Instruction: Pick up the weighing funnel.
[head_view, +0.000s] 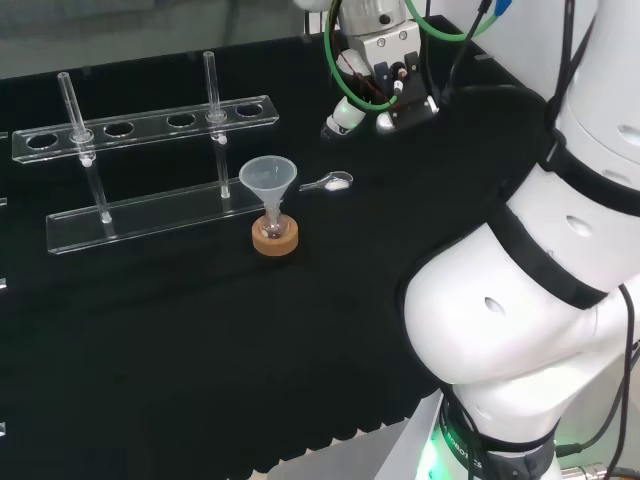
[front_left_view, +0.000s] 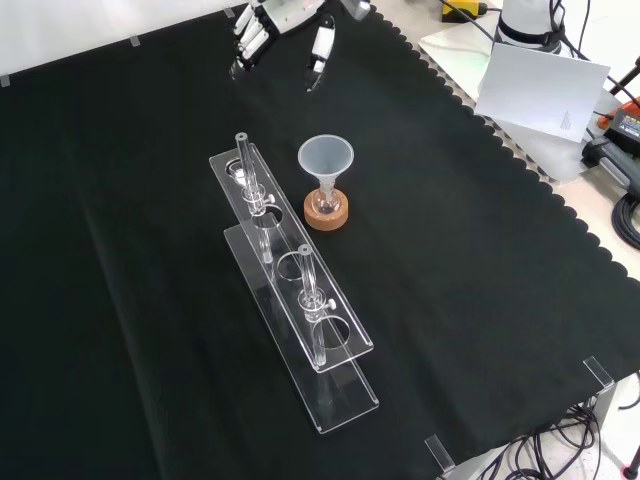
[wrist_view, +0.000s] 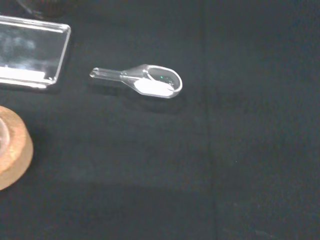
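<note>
The weighing funnel (head_view: 331, 183) is a small clear scoop with a short stem, and it lies flat on the black cloth to the right of the big funnel in the head view. Up close in the wrist view, the weighing funnel (wrist_view: 145, 82) has a little white powder in its bowl. My hand (head_view: 383, 88) hovers above and beyond it, apart from it. Seen from the front, the hand (front_left_view: 272, 22) comes in at the top with its fingers (front_left_view: 248, 46) relaxed and hanging down, holding nothing.
The big funnel (head_view: 267, 180) stands in a small flask on a cork ring (head_view: 274, 238), close to the weighing funnel. A clear tube rack (head_view: 150, 215) with two upright tubes runs along the left in the head view. The arm's white links (head_view: 540, 280) stand at the right.
</note>
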